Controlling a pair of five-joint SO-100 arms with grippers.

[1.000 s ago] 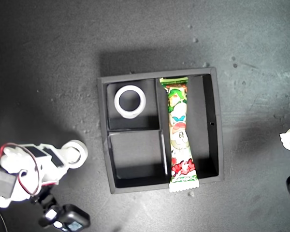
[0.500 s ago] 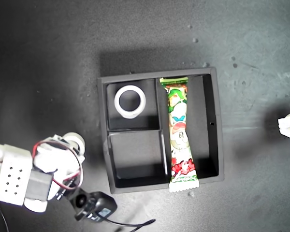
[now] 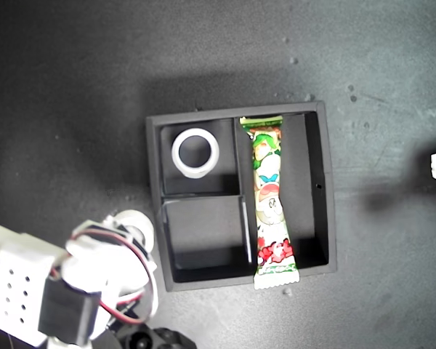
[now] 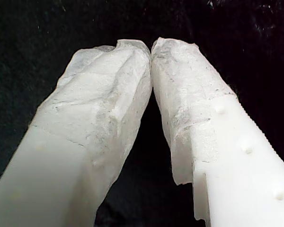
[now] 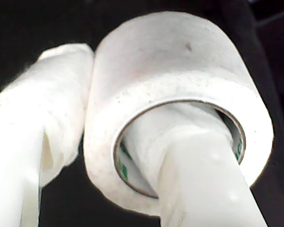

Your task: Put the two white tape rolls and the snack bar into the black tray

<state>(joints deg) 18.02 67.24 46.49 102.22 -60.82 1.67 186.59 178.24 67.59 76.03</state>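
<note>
My second pincer (image 5: 128, 156) gripped the thicker tape roll (image 3: 134, 224) through its core, just beside the black tray (image 3: 154, 218); my first pincer (image 4: 150, 49) was closed, holding nothing.

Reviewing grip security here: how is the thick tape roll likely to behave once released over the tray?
The thick tape roll is a round ring, so on edge it may roll. My second gripper pinches only its wall, one finger through the core, so it could swivel. It looks rigid and probably light.

The tray (image 3: 327, 189) is matte black on my dark grey, speckled bench (image 3: 73, 87). The bar (image 3: 270, 196) runs green, white with cartoons, then red. Both rolls (image 3: 195, 153) (image 5: 170, 90) are white; my pincers (image 5: 146, 142) (image 4: 150, 52) too.
</note>
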